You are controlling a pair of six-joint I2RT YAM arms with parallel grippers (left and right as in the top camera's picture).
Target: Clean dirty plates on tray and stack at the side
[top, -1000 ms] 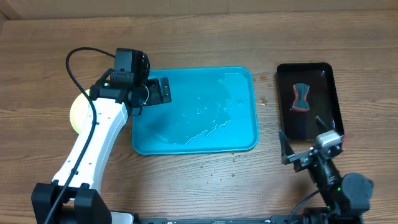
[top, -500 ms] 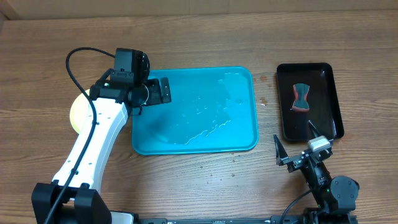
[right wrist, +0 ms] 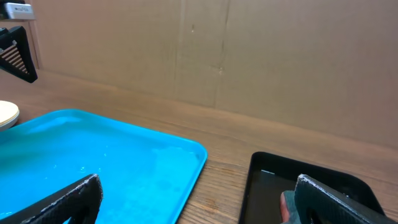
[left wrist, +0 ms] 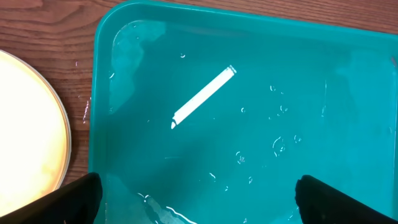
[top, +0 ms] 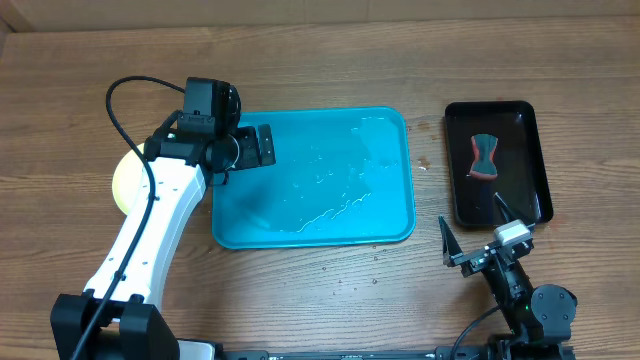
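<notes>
Tray: your turquoise plastic tray (top: pixel 330 190) lies flat at mid-table, a rectangle with rounded corners and a raised rim. No plate lies on it.
Tray surface: glossy, with a water film and droplets (top: pixel 335 200) (a white light streak reflects in the left wrist view).
Plates: the round, pale cream-green plates (top: pixel 121 180) sit on the wood just left of the tray, partly under the left arm. You cannot count them from here.
Left gripper: the left gripper (top: pixel 256 147) hangs over the tray's left end, fingers spread wide, holding nothing.
Right gripper: the right gripper (top: pixel 472 222) is raised at the near right edge, fingers spread, empty.
Black tray: a smaller glossy black tray (top: pixel 512 128) holds a red-and-dark waisted sponge (top: pixel 483 155).
Table: wood grain (top: pixel 320 60), matte.
</notes>
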